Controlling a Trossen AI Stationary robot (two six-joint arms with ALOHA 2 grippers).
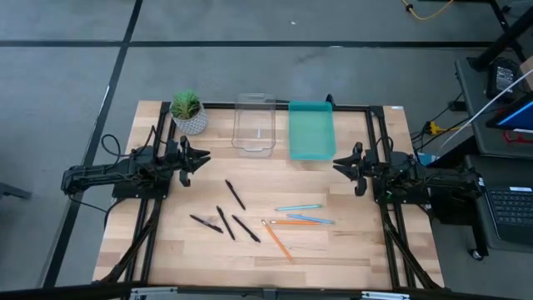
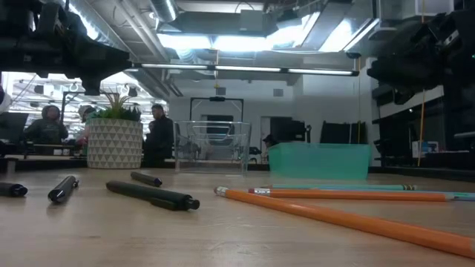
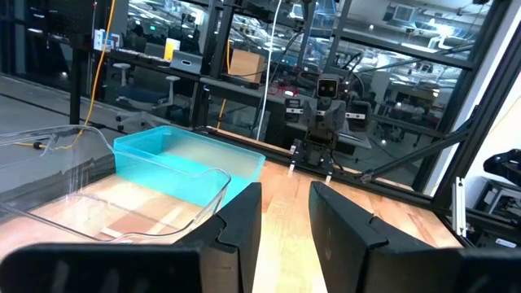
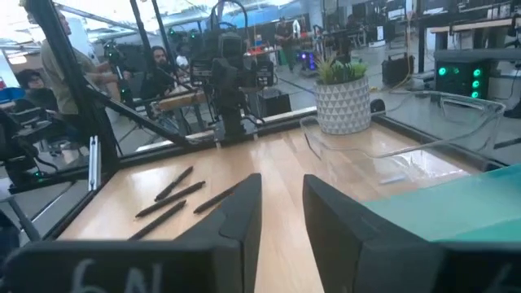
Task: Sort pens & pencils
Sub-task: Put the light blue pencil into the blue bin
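Several black pens (image 1: 226,214) lie flat on the wooden table, left of its middle; they also show in the low view (image 2: 152,195) and the right wrist view (image 4: 175,195). Orange and light blue pencils (image 1: 296,222) lie flat right of the middle, close to one another (image 2: 349,220). My left gripper (image 1: 203,161) hovers open at the table's left side, above and beyond the pens (image 3: 285,224). My right gripper (image 1: 337,165) hovers open at the right side, beyond the pencils (image 4: 281,216). Neither touches anything.
At the far edge stand a clear plastic bin (image 1: 253,125) and a teal bin (image 1: 311,129) side by side, with a small potted plant (image 1: 188,111) to their left. Black frame rails (image 1: 150,242) run along both table sides. People show in the room behind (image 2: 157,133).
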